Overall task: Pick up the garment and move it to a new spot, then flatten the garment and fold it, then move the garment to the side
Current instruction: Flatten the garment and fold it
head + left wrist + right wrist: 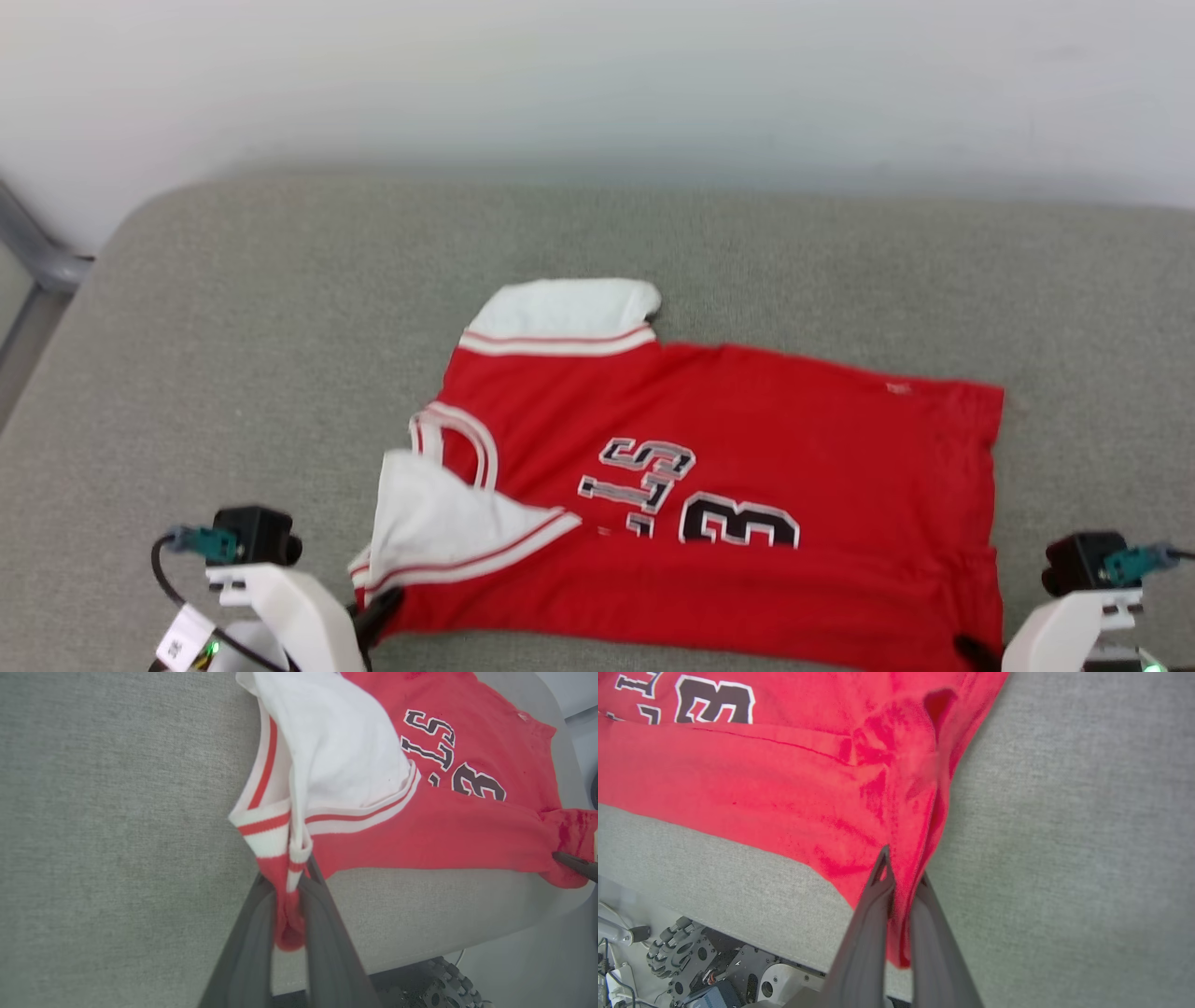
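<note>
The garment (747, 439), a red jersey T-shirt with white sleeves and black lettering, lies spread across the grey cushion, its near edge folded over. My left gripper (378, 611) is shut on the garment's near left corner by the striped sleeve trim; the left wrist view shows red and striped cloth (287, 877) pinched between the dark fingers (252, 933). My right gripper (971, 649) is shut on the near right corner; in the right wrist view red fabric (906, 914) runs between its fingers (873, 914). The right fingertip also shows at the left wrist view's right edge (574, 863).
The grey cushion (233, 355) stretches wide on all sides of the garment, with a pale wall behind it. A grey metal bar (33, 247) stands at the far left. The robot's wheeled base (686, 947) sits below the cushion's near edge.
</note>
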Motion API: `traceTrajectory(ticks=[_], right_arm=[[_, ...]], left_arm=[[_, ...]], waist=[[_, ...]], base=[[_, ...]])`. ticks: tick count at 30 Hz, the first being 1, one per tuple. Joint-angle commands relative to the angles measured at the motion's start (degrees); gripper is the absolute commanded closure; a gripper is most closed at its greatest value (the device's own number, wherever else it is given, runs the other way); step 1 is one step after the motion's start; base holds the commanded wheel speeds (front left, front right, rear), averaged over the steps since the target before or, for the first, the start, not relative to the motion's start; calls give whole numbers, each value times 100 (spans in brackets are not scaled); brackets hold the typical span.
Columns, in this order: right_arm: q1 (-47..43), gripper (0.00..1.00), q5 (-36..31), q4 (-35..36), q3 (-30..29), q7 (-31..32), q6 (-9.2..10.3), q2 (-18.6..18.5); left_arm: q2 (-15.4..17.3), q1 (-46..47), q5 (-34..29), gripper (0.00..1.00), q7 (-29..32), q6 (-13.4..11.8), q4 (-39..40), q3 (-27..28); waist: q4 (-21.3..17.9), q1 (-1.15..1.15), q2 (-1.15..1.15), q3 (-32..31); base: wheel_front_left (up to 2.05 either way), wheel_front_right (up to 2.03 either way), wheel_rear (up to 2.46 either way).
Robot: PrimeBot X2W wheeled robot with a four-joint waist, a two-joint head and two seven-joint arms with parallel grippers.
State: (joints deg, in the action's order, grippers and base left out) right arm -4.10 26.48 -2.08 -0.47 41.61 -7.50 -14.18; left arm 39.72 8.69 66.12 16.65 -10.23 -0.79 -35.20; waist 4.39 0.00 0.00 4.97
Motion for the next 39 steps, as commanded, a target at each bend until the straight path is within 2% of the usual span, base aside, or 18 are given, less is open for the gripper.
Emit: traceTrajectory(ticks=[1,6,9,10,11,12,13,18,21,27,34,39], right_arm=[[-171,100,43,67,-28,69,3,26],[-749,100,3,415,-211,408,3,112],[-895,100,-55,461,-245,325,3,136],[-937,82,-61,415,-271,279,4,198],[-973,51,-77,374,-291,214,4,252],[-991,0,-103,358,-289,128,3,282],[-1011,0,-97,326,-303,63,3,358],[-898,0,-334,526,-315,-1012,3,534],[-834,0,-515,645,-263,-1736,3,628],[-575,0,-959,929,-468,-2994,3,825],[-123,0,-1401,1283,-740,-3510,3,1039],[321,0,-1545,1598,-737,-3578,3,1098]], left_arm=[[63,-163,42,100,12,-58,45,-11],[223,-832,304,100,63,-314,163,11],[177,-982,359,100,9,-342,62,-3],[140,-990,346,100,8,-317,23,-42],[66,-972,372,100,13,-281,-25,-65],[0,-931,397,52,11,-241,-68,-79],[-28,-876,376,0,28,-204,-123,-114],[-186,-589,107,0,-268,-105,-283,-104],[-263,-336,-143,0,-634,-177,-317,15],[-429,188,-732,0,-1356,-138,-276,94],[-594,957,-1525,0,-2312,-79,-399,195],[-700,1702,-1524,0,-2486,117,-755,419]], waist=[[31,0,0,-319],[14,0,0,-550],[-1,0,0,-527],[-4,0,0,-513],[-5,0,0,-502],[-3,0,0,-493],[-3,0,0,-485],[-37,0,0,-490],[-59,0,0,-511],[-172,0,0,-525],[-405,0,0,-156],[-598,0,0,515]], base=[[0,0,0],[0,0,0],[0,0,0],[0,0,0],[0,0,0],[0,0,0],[0,0,0],[0,0,0],[0,0,0],[0,0,0],[0,0,0],[0,0,0]])
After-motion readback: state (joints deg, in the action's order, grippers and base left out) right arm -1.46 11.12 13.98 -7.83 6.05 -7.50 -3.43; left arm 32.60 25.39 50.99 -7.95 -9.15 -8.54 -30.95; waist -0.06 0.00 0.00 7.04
